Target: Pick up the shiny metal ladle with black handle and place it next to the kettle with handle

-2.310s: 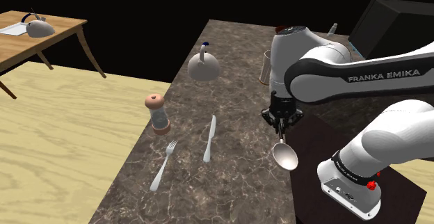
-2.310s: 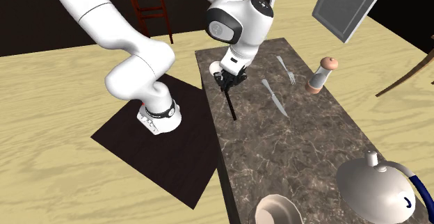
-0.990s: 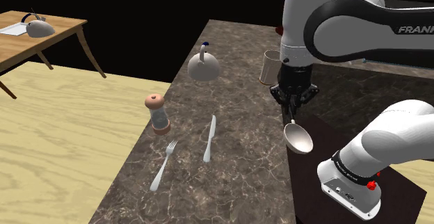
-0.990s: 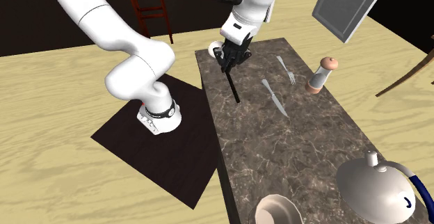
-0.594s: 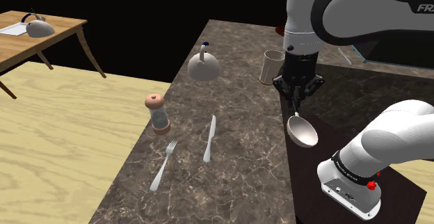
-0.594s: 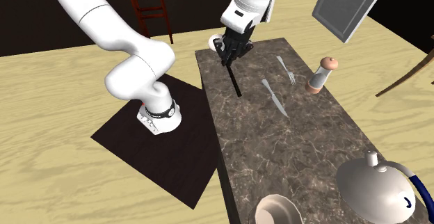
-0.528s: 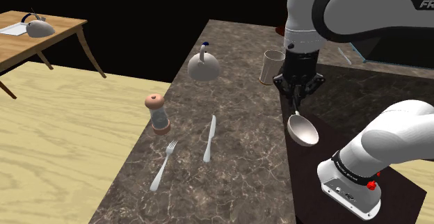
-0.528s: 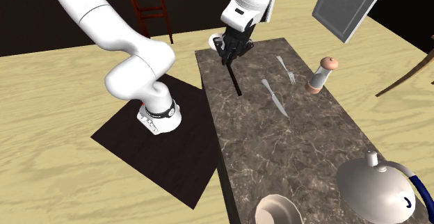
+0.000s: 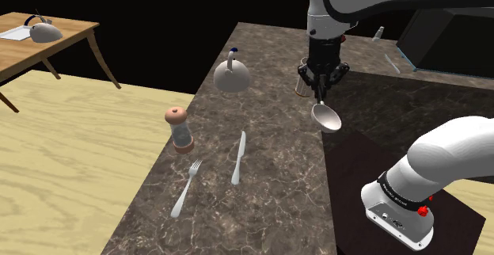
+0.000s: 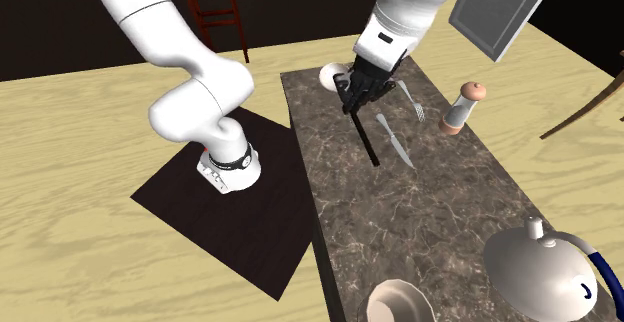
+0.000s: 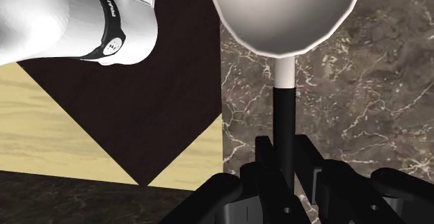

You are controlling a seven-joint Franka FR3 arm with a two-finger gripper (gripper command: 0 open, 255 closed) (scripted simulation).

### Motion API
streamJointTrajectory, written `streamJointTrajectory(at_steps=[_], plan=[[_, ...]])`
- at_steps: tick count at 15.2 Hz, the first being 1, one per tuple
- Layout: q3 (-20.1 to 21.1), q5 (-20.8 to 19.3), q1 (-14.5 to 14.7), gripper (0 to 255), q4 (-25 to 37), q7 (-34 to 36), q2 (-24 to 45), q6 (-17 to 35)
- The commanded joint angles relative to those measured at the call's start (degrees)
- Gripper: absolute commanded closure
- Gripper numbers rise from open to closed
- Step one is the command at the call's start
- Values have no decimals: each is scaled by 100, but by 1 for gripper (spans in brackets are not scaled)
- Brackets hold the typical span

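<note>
ladle (image 9: pixel 326 117) lifted nearer kettle (image 9: pixel 233 76) — end effector (image 9: pixel 320 97) clasps its handle (wrist view crops bowl).

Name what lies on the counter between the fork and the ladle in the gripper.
A knife lies on the counter between the fork and the ladle clasped by the gripper, as the shoulder view shows.

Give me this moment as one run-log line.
gripper: shut on ladle | bowl: over counter edge | kettle: apart from ladle, placement not yet done
</note>
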Motion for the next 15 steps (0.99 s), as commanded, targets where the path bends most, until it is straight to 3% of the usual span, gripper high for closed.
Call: streamJointTrajectory(at_steps=[1, 8, 15], plan=[[-30, -192, -162, 255, 258, -90, 400, 124], [-92, -839, -601, 255, 1424, -236, 1822, 294], [-155, -1500, -808, 255, 2963, -269, 3329, 135]])
